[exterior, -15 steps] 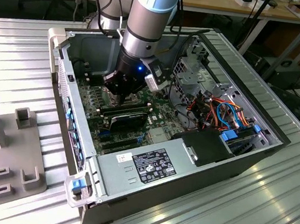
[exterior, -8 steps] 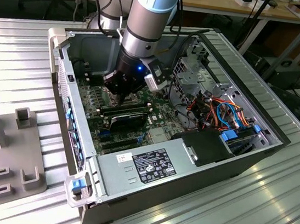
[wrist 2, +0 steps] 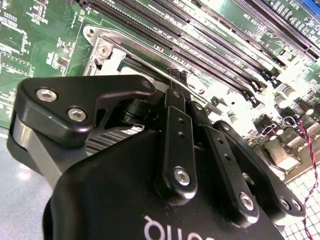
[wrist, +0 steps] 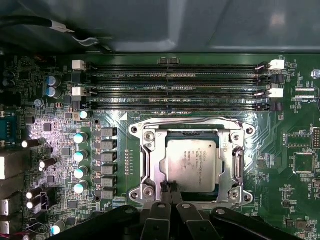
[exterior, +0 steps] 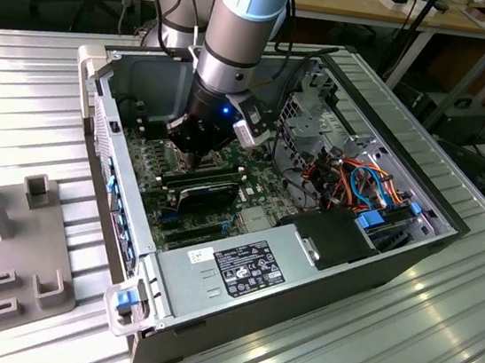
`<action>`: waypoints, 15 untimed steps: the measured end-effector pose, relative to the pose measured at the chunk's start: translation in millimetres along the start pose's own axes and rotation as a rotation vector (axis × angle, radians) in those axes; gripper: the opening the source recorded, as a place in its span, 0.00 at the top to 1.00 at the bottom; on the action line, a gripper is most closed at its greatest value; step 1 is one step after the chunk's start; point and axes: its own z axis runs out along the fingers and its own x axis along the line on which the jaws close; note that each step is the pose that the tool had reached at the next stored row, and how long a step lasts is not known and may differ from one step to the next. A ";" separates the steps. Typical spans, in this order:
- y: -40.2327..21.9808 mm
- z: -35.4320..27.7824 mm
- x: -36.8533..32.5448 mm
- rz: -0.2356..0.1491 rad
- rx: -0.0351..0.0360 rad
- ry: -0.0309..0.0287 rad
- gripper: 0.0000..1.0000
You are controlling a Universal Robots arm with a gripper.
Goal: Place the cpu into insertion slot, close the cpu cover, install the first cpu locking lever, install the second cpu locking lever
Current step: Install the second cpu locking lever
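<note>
Fingers: the gripper (wrist: 169, 192) has its tips pressed together, holding nothing.
Cpu: the cpu (wrist: 191, 164) lies seated in the insertion slot (wrist: 155, 165), just beyond the fingertips.
Cover: the cpu cover (wrist: 227, 162) looks down around it.
Lever step: I'd press slow, square, staying clear of the memory slots (wrist: 175, 85).

In the exterior view the arm blocks our sight of the insertion slot (wrist: 192, 165). In the second wrist view the gripper (wrist 2: 172, 82) body hides most of the cpu cover (wrist 2: 125, 45). In the first wrist view the fingertips (wrist: 169, 188) overlap the cover's near edge, apparently closed together; print on the cpu (wrist: 192, 164) is too small to read.
</note>
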 end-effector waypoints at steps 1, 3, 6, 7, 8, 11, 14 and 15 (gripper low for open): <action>0.4 -0.8 -0.2 0.000 -0.0002 -0.0001 0.89; 1.3 -4.1 -1.9 0.000 -0.0071 -0.0039 0.89; 0.7 -13.1 -7.8 0.000 -0.0039 -0.0023 0.89; 0.8 -14.6 -8.0 0.000 -0.0037 -0.0023 0.89; 0.9 -16.8 -8.2 0.000 -0.0037 -0.0022 0.89; 2.0 -22.0 -8.1 0.000 -0.0037 -0.0022 0.89; 2.2 -26.6 -7.8 0.000 -0.0044 -0.0027 0.89; 2.4 -26.8 -8.2 0.000 -0.0045 -0.0026 0.89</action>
